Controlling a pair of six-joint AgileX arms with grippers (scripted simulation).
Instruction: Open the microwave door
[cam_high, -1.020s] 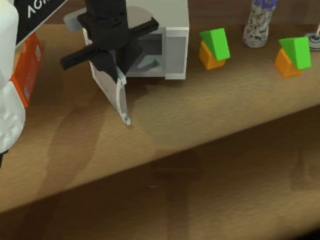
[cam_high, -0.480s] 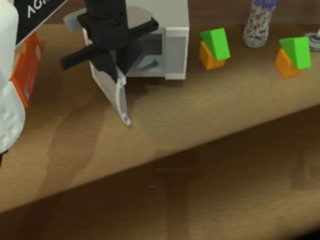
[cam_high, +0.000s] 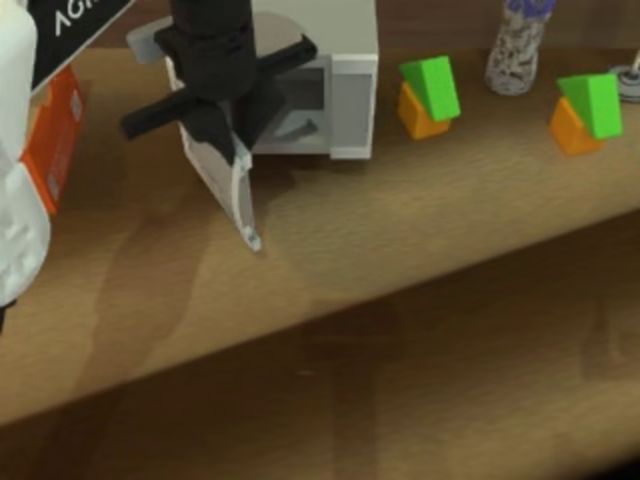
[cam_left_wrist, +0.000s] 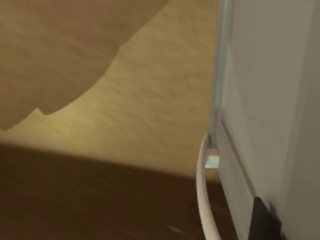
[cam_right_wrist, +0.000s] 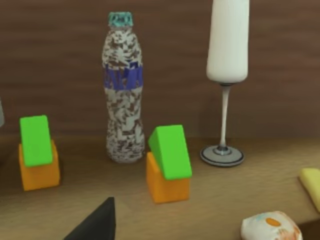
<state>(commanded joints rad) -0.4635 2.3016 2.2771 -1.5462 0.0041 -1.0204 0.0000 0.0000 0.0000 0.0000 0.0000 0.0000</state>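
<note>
Top view | left gripper (cam_high: 232, 135) directly over swung-out microwave door (cam_high: 232, 190), finger state cannot tell | door long axis runs away from microwave (cam_high: 335, 85) front | right arm unseen.

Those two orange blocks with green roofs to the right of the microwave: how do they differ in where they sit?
The nearer toy house stands just right of the microwave, between it and the speckled bottle. The farther toy house stands right of that bottle, next to the stemmed glass. The nearer one sits slightly farther back on the table. Both have an orange base with a tilted green top, and both stand upright, untouched.
</note>
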